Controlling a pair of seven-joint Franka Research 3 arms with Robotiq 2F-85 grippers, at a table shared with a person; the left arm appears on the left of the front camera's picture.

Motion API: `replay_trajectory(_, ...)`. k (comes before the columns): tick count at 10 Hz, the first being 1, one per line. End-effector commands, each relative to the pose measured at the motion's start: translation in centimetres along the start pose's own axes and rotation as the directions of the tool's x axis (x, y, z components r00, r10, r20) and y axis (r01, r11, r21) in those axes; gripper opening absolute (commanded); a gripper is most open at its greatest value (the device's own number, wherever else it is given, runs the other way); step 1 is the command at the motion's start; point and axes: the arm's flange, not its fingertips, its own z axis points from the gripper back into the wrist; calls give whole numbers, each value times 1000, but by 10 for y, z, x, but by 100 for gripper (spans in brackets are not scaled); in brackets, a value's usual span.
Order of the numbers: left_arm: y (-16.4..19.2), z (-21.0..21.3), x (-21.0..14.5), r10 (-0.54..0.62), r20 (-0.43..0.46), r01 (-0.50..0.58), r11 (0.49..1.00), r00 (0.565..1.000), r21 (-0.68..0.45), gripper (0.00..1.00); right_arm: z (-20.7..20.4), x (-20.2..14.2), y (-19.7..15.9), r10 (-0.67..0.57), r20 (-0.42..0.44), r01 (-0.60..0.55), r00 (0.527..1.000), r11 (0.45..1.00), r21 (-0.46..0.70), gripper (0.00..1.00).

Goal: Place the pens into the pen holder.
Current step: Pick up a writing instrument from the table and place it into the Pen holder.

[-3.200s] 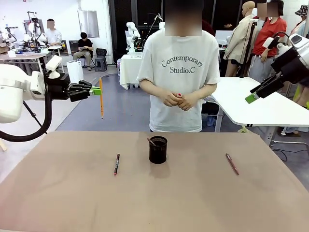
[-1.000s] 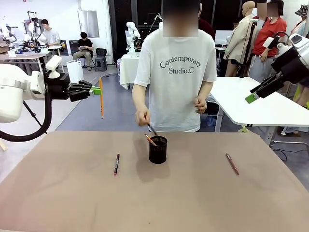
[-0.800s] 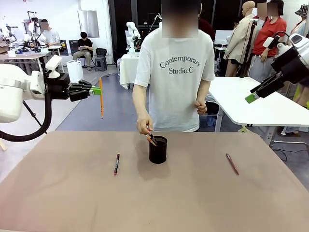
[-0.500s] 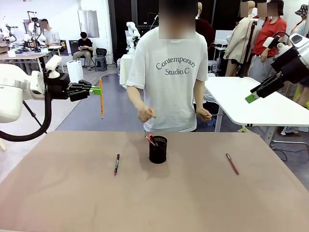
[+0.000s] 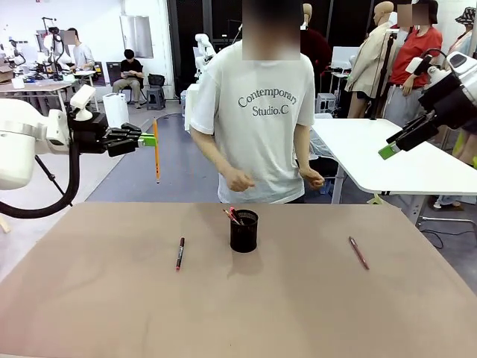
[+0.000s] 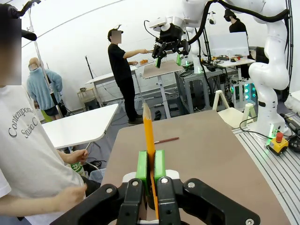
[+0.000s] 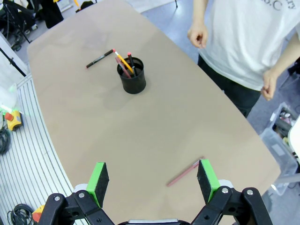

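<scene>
L gripper (image 5: 150,139): clamped on pencil (image 5: 156,153); pencil hangs upright, high off table (image 5: 89,298), out at table's 9 o'clock side.
L pen (image 5: 179,253): flat on table, 8 o'clock of cup, apart.
Cup (image 5: 244,230): upright, mid-table, a few pens (image 5: 232,215) leaning inside. Sits at 4 o'clock from pencil tip, well apart.
Step tip: bring pencil over cup mouth, keep it vertical, get tip below rim before release; mind the leaning pens.
R pen (image 5: 358,253): flat, 3 o'clock of cup, apart.
R gripper (image 5: 389,147): jaws apart, empty, high; R pen at its 7 o'clock, well below.
</scene>
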Motion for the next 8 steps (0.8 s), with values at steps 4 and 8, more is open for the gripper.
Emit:
replay_trajectory(4, 0, 0, 0, 0, 0, 0, 1000, 1000, 0, 0, 1, 1, 0, 3, 8, -3, 1000, 1000, 4, 100)
replay_trajectory(8, 36, -83, -11, -34, 5, 34, 999, 999, -23, 0, 1, 1, 0, 3, 8, -3, 1000, 1000, 4, 100)
